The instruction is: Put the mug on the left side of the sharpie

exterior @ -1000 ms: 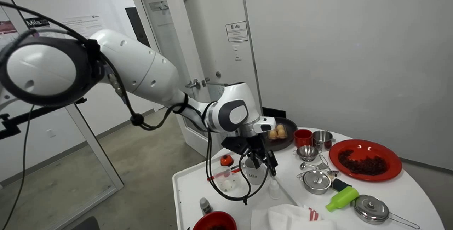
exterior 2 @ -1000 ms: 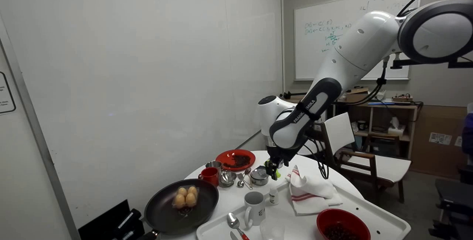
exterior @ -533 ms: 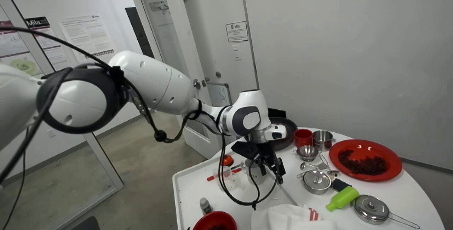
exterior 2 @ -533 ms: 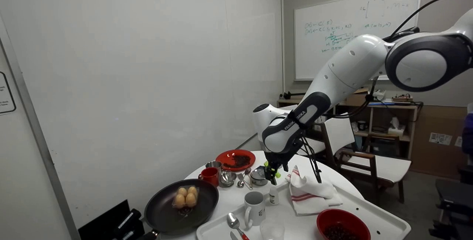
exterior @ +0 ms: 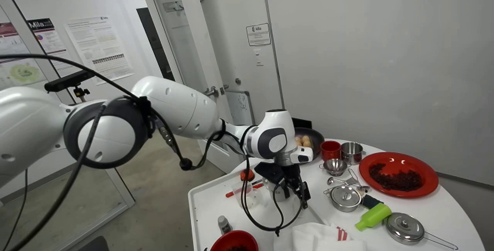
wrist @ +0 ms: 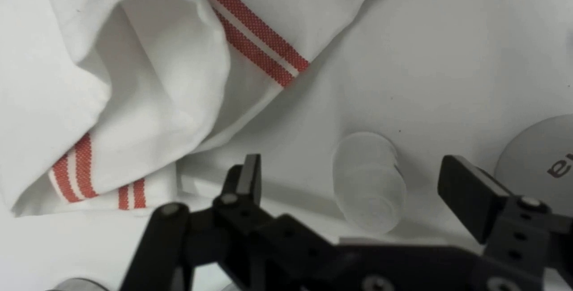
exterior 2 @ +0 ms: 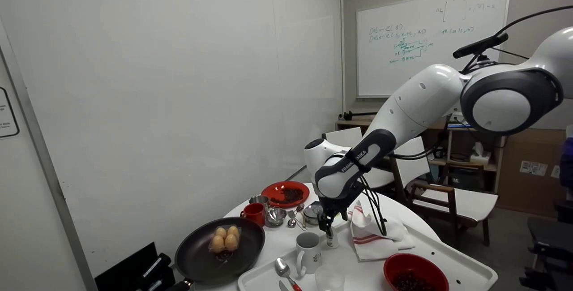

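Gripper (wrist: 352, 170) spread, nothing held; grey mug (exterior 2: 311, 251), lower centre of an exterior view, seemingly yet to be placed!

Mug (exterior 2: 310, 251) smooth; towel (wrist: 174, 80) woven cloth; lidded pot (exterior: 345, 197) shiny metal; red plate (exterior: 428, 181) glossy

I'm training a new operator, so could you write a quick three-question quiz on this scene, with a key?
1. Count: in an exterior view, how many eggs can you see in the frying pan?
2. True or false: the gripper is open, and the mug stands upright outside it.
3. Name it: in the wrist view, which thing shows between the jaws?

Key: 1. four; 2. true; 3. a small bottle.
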`<state>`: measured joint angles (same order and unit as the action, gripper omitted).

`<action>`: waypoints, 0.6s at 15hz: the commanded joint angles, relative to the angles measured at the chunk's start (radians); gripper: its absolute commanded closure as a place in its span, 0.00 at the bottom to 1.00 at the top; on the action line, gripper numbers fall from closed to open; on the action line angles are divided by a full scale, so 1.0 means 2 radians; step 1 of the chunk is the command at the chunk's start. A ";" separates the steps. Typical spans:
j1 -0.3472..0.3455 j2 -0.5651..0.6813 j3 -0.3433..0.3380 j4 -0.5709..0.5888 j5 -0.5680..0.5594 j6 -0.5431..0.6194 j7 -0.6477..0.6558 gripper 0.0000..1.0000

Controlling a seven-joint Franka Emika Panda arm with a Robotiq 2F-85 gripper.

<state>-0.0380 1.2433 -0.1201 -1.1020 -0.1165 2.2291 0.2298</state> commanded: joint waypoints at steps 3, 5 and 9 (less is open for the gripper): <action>-0.008 0.040 0.008 0.063 0.021 -0.011 -0.012 0.26; -0.008 0.045 0.008 0.072 0.022 -0.011 -0.011 0.39; -0.010 0.052 0.007 0.086 0.021 -0.011 -0.012 0.69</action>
<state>-0.0449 1.3105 -0.1135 -1.0012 -0.1016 2.2292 0.2298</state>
